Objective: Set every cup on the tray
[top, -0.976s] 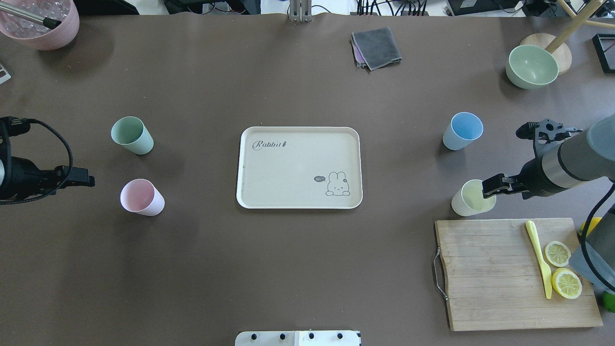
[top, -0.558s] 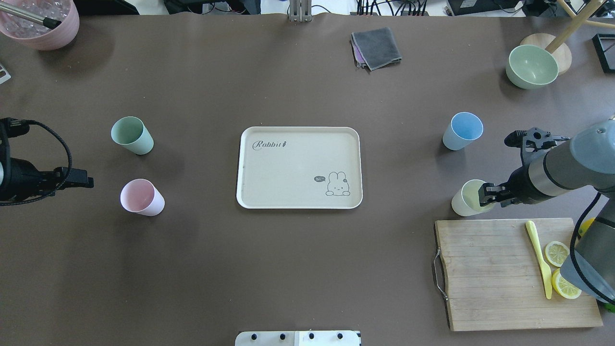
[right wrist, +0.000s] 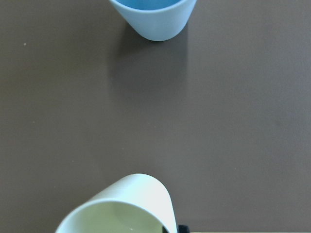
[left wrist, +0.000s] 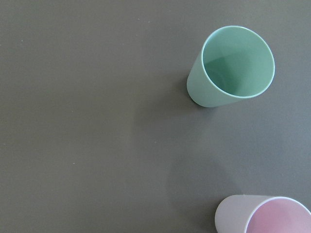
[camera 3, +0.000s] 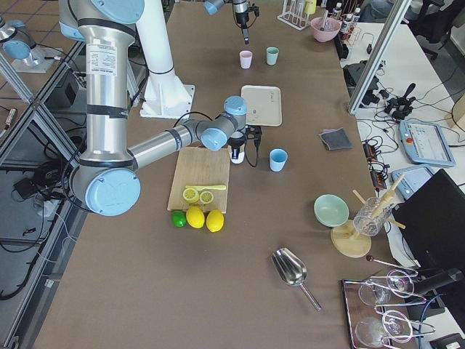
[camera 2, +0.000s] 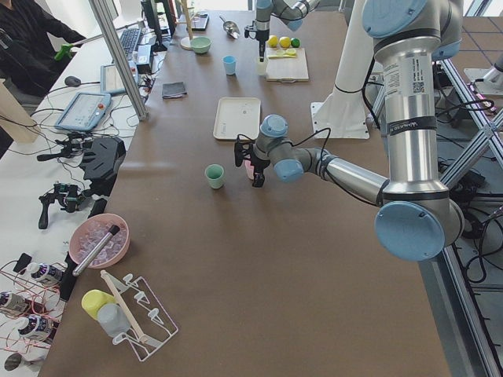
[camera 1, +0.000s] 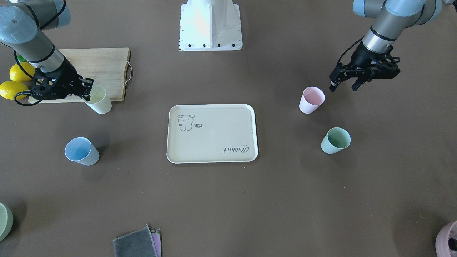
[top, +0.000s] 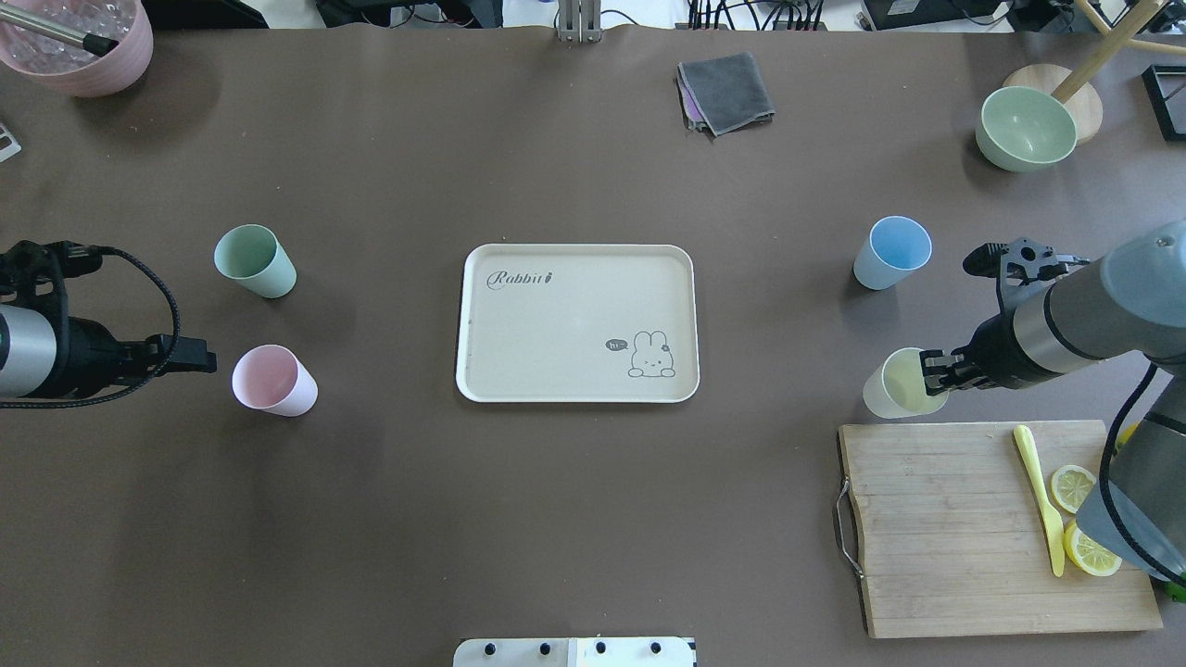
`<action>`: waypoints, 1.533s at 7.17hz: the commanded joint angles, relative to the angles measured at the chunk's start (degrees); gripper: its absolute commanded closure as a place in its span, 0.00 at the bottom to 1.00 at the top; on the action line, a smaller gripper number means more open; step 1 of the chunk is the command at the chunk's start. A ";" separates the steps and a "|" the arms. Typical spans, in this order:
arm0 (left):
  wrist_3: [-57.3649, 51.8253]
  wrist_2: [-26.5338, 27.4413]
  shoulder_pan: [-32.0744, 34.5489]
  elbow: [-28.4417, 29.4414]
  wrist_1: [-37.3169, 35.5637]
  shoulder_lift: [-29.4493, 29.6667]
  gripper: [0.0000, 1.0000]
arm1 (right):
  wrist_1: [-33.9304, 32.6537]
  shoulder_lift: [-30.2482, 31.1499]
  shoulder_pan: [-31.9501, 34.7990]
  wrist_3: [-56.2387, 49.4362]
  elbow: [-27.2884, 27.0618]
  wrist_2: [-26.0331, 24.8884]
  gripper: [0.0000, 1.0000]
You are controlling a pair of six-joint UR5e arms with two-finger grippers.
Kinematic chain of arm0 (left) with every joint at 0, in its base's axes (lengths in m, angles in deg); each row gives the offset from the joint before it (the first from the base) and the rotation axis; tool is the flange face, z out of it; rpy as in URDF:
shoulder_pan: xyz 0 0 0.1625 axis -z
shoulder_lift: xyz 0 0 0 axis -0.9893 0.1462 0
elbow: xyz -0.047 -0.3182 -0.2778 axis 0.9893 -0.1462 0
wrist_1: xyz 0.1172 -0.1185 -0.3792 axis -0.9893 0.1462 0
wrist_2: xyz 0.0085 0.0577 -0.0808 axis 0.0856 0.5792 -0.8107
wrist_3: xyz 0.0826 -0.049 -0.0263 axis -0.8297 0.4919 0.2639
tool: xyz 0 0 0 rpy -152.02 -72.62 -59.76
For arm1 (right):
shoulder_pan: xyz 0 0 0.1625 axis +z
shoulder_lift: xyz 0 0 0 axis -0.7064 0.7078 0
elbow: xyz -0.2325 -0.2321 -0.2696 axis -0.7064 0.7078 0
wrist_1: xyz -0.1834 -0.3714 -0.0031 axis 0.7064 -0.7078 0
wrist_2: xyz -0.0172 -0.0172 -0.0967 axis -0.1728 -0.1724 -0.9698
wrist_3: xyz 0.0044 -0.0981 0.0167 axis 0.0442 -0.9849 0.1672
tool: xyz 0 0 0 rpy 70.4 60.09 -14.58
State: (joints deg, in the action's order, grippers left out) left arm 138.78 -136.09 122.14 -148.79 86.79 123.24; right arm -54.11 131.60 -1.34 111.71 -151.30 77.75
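Observation:
The cream tray lies mid-table with nothing on it and also shows in the front view. My right gripper is shut on the near rim of the yellow cup, which tilts slightly; the right wrist view shows that cup close below. The blue cup stands beyond it. My left gripper is open and empty, just beside the pink cup. The mint green cup stands beyond the pink one.
A wooden cutting board with lemon slices and a yellow knife lies just in front of the yellow cup. A pale-green bowl is at the back right, a grey cloth at the back, and a mauve pot at the back left.
My right gripper has closed in on the yellow cup's rim and shifted it slightly toward the tray. My left gripper has moved closer to the pink cup.

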 commanded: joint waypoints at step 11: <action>3.49 1.98 -3.72 1.89 -11.75 15.06 1.00 | -18.76 -24.87 -3.77 7.10 1.53 0.40 1.00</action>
State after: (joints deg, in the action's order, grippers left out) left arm 142.13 -133.23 117.52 -146.06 82.08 132.35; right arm -72.51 110.05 -2.45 116.20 -151.40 80.17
